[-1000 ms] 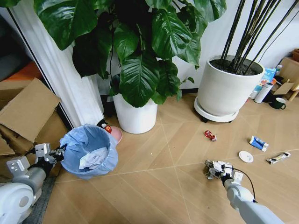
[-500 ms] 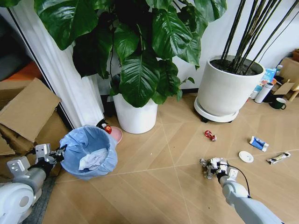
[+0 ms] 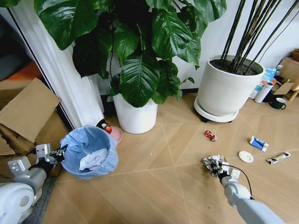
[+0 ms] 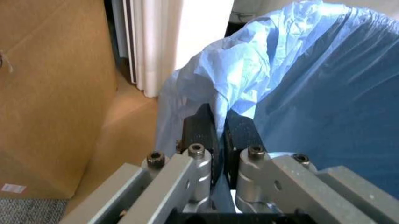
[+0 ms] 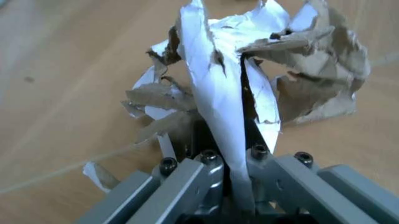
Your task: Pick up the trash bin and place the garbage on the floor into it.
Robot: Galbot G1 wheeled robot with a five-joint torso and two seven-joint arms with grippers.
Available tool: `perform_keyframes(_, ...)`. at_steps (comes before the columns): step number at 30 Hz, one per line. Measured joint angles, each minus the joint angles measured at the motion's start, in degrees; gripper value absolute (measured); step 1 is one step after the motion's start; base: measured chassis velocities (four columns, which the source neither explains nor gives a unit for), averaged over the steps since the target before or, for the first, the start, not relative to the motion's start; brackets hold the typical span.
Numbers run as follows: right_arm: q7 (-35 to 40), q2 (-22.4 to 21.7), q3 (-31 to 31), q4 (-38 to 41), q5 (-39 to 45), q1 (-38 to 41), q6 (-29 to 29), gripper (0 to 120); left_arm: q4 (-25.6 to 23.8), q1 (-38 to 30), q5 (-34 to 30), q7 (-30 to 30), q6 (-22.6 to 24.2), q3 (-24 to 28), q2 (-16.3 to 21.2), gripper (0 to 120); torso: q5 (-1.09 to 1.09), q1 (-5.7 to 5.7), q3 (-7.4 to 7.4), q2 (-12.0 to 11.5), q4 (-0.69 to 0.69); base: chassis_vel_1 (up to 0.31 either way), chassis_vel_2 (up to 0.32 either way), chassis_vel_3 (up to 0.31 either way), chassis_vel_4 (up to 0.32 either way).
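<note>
Right gripper low, clamping crumpled scrap; left gripper on bin rim

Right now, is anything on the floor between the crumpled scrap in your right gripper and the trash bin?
Nothing visible is. The right gripper holds the crumpled scrap, and bare floor runs from it to the trash bin, whose rim the left gripper pinches. The other litter lies on the far side.

Floor: light brown wood, herringbone. Trash bin: light-blue crinkled liner w/ white tissue inside. Scrap in right gripper: white & grey-brown. Can: red. Lid: white. Wrapper: blue-white. Planters: white; leaves dark green. Left gripper: silver w/ black pads.
</note>
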Motion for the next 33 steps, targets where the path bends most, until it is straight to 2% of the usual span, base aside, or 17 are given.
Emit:
perform_keyframes(4,-2.8,-1.7,1.1,5.4,-1.4,-2.1,1.4,0,0.1,-0.1,0.0,0.0,0.0,0.2,0.1,0,0.01,0.00,0.00,0.0,0.00,0.000,0.000,0.000,0.000)
perform_keyframes(7,-10.3,-4.3,1.4,13.1,-2.5,-4.5,4.6,0,0.3,-0.1,0.0,0.0,0.0,0.3,0.4,0,0.00,0.00,0.00,0.0,-0.01,0.000,0.000,0.000,0.000)
perform_keyframes(8,-10.3,-4.3,1.4,13.1,-2.5,-4.5,4.6,0,0.3,-0.1,0.0,0.0,0.0,0.3,0.4,0,0.00,0.00,0.00,0.0,-0.01,0.000,0.000,0.000,0.000)
perform_keyframes(12,-24.7,-7.5,-1.3,21.7,0.2,-4.5,8.8,0,-0.1,0.3,0.1,0.0,0.0,0.9,0.2,0,-0.01,0.00,0.00,0.0,-0.01,0.000,0.000,0.000,0.000)
perform_keyframes(13,-24.7,-7.5,-1.3,21.7,0.2,-4.5,8.8,0,-0.1,0.3,0.1,0.0,0.0,0.9,0.2,0,-0.01,0.00,0.00,0.0,-0.01,0.000,0.000,0.000,0.000)
perform_keyframes(14,-28.7,-8.4,-2.9,23.9,1.7,-3.4,9.6,0,-0.3,0.5,0.2,0.0,-0.1,1.0,0.1,0,0.00,0.00,0.00,0.0,-0.01,0.000,0.000,0.000,0.000)
perform_keyframes(16,-35.6,-9.8,-7.0,28.2,5.0,0.2,10.6,0,-1.0,0.9,0.2,0.0,0.0,1.2,0.2,0,-0.01,0.00,0.00,0.0,0.00,0.000,0.000,0.000,0.000)
perform_keyframes(17,-35.6,-9.8,-7.0,28.2,5.0,0.2,10.6,0,-1.0,0.9,0.2,0.0,0.0,1.2,0.2,0,-0.01,0.00,0.00,0.0,0.00,0.000,0.000,0.000,0.000)
perform_keyframes(21,-44.8,-10.5,-16.5,31.7,10.7,10.1,11.6,0,-2.8,1.8,0.3,-0.2,0.3,2.1,0.9,0,0.00,0.00,0.00,0.0,-0.01,0.000,0.000,0.000,0.000)
perform_keyframes(22,-44.8,-10.5,-16.5,31.7,10.7,10.1,11.6,0,-2.8,1.8,0.3,-0.2,0.3,2.1,0.9,0,0.00,0.00,0.00,0.0,-0.01,0.000,0.000,0.000,0.000)
perform_keyframes(24,-49.8,-8.6,-23.4,31.2,13.9,19.2,12.1,0,-3.9,2.2,0.6,-0.3,0.7,3.2,0.9,0,-0.02,0.00,0.00,0.0,0.02,0.000,0.000,0.000,0.000)
perform_keyframes(25,-49.8,-8.6,-23.4,31.2,13.9,19.2,12.1,0,-3.9,2.2,0.6,-0.3,0.7,3.2,0.9,0,-0.02,0.00,0.00,0.0,0.02,0.000,0.000,0.000,0.000)
perform_keyframes(28,-53.5,-5.3,-31.3,28.6,17.0,27.8,12.1,0,-4.2,2.2,1.3,-0.4,0.9,4.5,1.0,0,0.01,0.00,0.00,0.0,0.03,0.000,0.000,0.000,0.000)
perform_keyframes(29,-53.5,-5.3,-31.3,28.6,17.0,27.8,12.1,0,-4.2,2.2,1.3,-0.4,0.9,4.5,1.0,0,0.01,0.00,0.00,0.0,0.03,0.000,0.000,0.000,0.000)
perform_keyframes(33,-56.3,-1.1,-41.1,22.5,17.3,38.5,11.1,0,-4.2,2.0,1.6,-0.4,1.1,5.6,2.1,0,0.00,0.00,0.01,0.0,0.00,0.000,0.000,0.000,0.000)
